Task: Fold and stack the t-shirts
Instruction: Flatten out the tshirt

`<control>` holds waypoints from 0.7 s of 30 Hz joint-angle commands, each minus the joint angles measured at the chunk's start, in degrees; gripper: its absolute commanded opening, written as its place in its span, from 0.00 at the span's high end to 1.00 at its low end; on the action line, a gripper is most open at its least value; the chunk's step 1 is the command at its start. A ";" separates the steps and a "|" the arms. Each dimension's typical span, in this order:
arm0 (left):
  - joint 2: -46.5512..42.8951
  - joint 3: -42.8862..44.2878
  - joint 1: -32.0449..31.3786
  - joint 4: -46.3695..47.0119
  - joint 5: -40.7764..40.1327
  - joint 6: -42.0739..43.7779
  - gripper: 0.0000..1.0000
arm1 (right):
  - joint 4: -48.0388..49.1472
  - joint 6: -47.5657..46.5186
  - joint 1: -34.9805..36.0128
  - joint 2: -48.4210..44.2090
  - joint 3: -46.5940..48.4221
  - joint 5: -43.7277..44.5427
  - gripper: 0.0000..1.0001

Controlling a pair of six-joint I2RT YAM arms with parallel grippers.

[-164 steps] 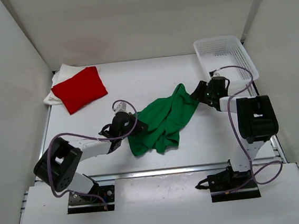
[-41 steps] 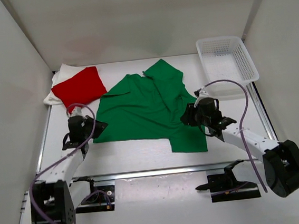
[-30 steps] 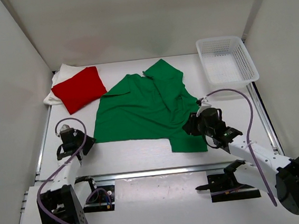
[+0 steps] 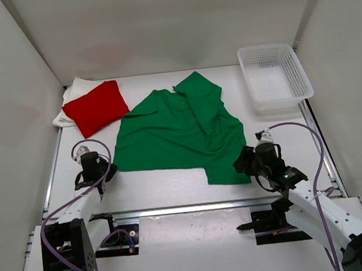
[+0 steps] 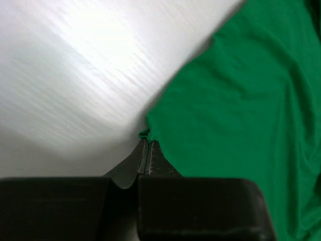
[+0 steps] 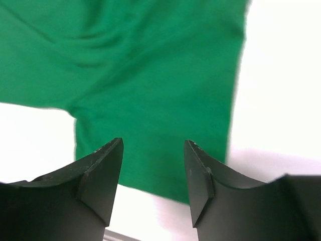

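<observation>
The green t-shirt [image 4: 174, 133] lies spread flat in the middle of the table. My left gripper [image 4: 106, 171] is at its near left corner, and in the left wrist view the jaws [image 5: 144, 145] are shut with a small tuck of the green cloth [image 5: 235, 115] pinched at their tips. My right gripper [image 4: 244, 162] hangs open just over the shirt's near right hem; the right wrist view shows green cloth [image 6: 150, 65] beyond the empty, parted fingers [image 6: 153, 145]. The red t-shirt [image 4: 96, 106] lies folded on the white t-shirt [image 4: 74, 91] at the back left.
A white mesh basket [image 4: 268, 46] stands at the back right corner. White walls close in the table on three sides. A metal rail [image 4: 194, 206] runs along the near edge, in front of the arm bases.
The shirt went from a bunched heap to spread flat. In the last second the left gripper shut at the shirt's near left corner; the right gripper drew back toward the near edge and opened.
</observation>
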 commanded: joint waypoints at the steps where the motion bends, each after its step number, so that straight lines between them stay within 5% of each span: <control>1: -2.99 3.62 -4.51 1.32 -1.15 1.51 1.00 | -9.12 4.17 0.97 -2.28 0.39 6.10 0.51; 4: -3.25 5.56 -11.10 0.98 -1.77 1.69 1.00 | -13.60 6.82 4.31 1.39 2.84 11.36 0.53; 13: -8.70 5.21 -16.29 3.26 2.89 0.64 1.00 | -25.13 11.22 7.22 9.49 9.96 19.81 0.57; 21: -8.44 3.63 -20.61 6.77 3.50 -0.69 1.00 | -23.73 12.26 6.42 15.03 8.39 12.88 0.61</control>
